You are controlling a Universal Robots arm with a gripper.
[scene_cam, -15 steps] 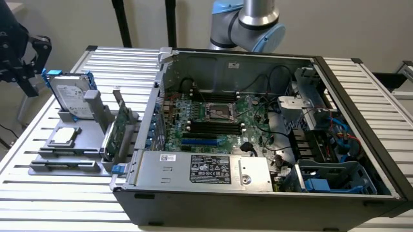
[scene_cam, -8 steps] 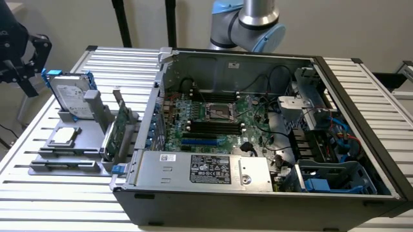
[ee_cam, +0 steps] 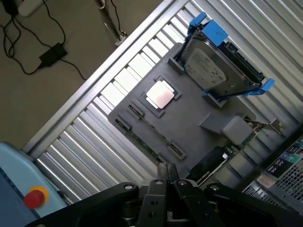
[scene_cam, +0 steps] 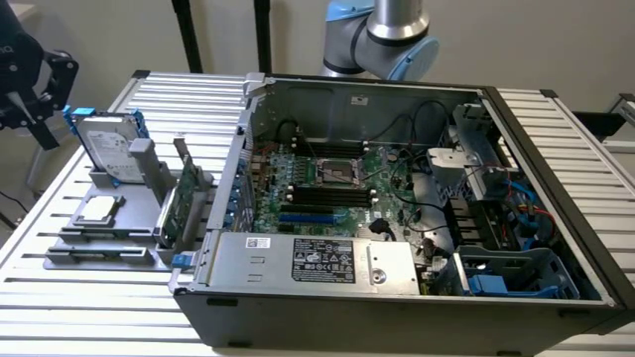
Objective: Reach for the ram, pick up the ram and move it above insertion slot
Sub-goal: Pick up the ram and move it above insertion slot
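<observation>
Wrist view: pincer [ee_cam: 166,167] seemingly together near the ram [ee_cam: 148,145], a thin green edge.

We see the open computer case [scene_cam: 397,320] on the desk [scene_cam: 89,316], with the parts holder [scene_cam: 100,256] beside it at the exterior view's left. On the holder, the hard drive [scene_cam: 104,145] stands at the back, the processor chip [scene_cam: 100,210] lies flat before it, and the bracketed card [scene_cam: 181,201] stands nearest the case. Inside the case, the insertion slots [scene_cam: 328,195] lie parallel, behind the shorter slot [scene_cam: 308,218].

No text legible — not even the label [scene_cam: 325,262].
</observation>
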